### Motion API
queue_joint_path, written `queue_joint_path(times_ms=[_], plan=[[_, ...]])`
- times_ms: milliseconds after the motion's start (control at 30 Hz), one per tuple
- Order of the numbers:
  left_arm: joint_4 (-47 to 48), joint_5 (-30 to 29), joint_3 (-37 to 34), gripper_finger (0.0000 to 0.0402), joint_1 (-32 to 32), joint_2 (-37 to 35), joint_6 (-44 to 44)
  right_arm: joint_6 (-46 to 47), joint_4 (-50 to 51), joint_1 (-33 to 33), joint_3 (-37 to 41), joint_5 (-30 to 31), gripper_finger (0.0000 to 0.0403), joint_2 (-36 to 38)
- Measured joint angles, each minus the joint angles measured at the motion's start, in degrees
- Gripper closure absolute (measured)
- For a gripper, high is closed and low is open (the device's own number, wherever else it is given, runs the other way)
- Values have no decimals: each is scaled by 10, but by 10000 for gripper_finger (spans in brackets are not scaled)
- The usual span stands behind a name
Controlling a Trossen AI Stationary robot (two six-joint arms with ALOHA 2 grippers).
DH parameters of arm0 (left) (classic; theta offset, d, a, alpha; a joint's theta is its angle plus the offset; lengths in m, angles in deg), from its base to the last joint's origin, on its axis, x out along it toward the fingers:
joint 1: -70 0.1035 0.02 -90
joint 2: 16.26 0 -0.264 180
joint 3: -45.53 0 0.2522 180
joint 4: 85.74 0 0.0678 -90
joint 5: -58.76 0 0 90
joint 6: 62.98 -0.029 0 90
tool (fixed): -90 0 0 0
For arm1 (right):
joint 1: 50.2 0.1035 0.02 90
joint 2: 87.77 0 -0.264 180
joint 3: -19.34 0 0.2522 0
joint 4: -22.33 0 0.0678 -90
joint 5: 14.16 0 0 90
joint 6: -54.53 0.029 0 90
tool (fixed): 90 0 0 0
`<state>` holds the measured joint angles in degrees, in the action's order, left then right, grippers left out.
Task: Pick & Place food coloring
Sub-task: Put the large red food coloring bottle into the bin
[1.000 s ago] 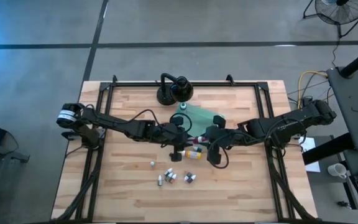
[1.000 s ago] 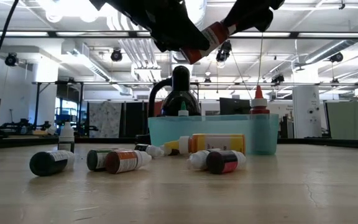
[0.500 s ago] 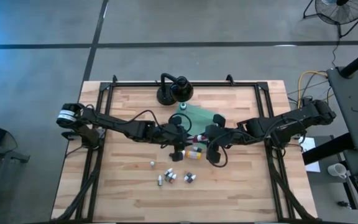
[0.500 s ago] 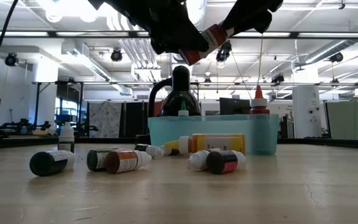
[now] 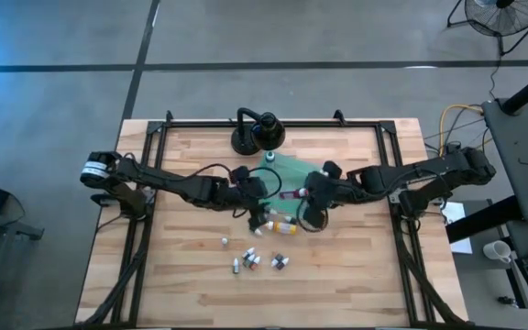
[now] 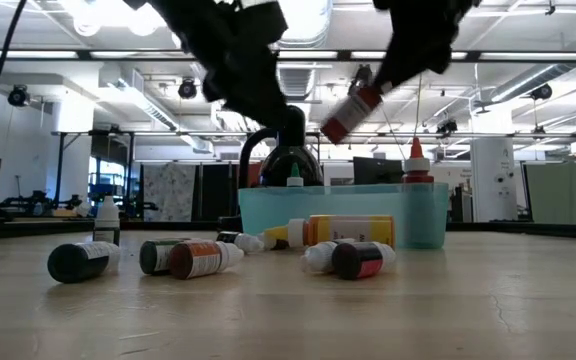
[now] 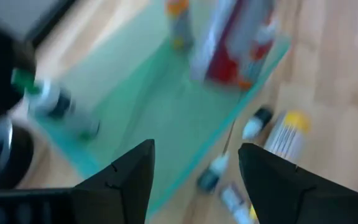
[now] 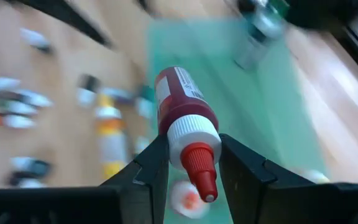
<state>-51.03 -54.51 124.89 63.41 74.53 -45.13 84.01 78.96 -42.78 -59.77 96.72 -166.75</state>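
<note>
Right gripper fingers pinch a small red-tipped, white-capped dark red plastic bottle above the shallow translucent green tray; left gripper fingers spread, empty.

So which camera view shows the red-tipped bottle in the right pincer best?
The right wrist view: the red-tipped bottle fills the frame, clamped between the right pincer. The low view shows it tilted, in the air. The high view shows it tiny; the left wrist view, blurred.

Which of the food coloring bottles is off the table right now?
The red-tipped bottle, clamped in the right end effector above the green tray; the others sit lower.
</note>
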Motion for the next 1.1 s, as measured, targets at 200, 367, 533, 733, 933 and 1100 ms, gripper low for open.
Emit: queue_joint_path(times_ms=[200,367,533,733,933,1100], plan=[[87,1,-9,195,-10,0,86,29,95,-75,0,-29,295,0],[89,2,-25,195,-23,0,114,33,104,-133,0,-78,294,0],[84,23,-30,195,-50,-2,104,37,110,-161,0,-120,293,-18],[106,23,-32,195,-74,-16,133,35,109,-151,0,-124,292,-61],[131,7,-48,195,-85,-30,199,35,116,-138,0,-126,292,-73],[111,-5,-82,195,-94,-41,270,42,175,-138,0,-141,292,-80]])
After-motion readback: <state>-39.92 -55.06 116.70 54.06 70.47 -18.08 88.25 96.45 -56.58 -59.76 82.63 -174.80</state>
